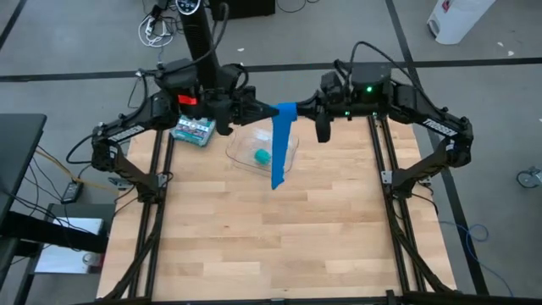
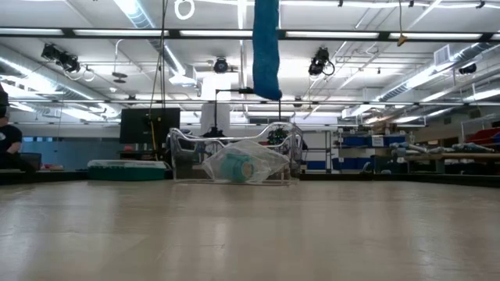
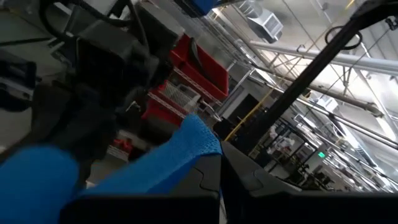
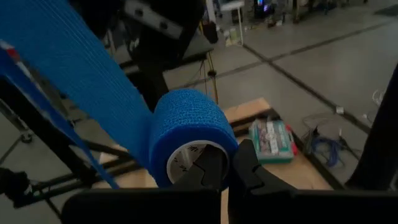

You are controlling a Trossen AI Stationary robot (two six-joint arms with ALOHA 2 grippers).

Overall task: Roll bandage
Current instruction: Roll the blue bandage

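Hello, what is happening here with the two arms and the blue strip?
Both arms are raised above the far side of the table, holding a blue bandage between them. The right gripper is shut on the rolled end, pinching the white core. The left gripper is shut on the bandage too. A long unrolled tail hangs down over a clear container with a small teal roll inside. A green-and-white box lies beside it.

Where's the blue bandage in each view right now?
High: bandage hangs between both grippers, far centre.
Low: top centre, dangling above the clear tray.
Left wrist: bottom left.
Right wrist: roll, centre.
Shared landmark: printed box.
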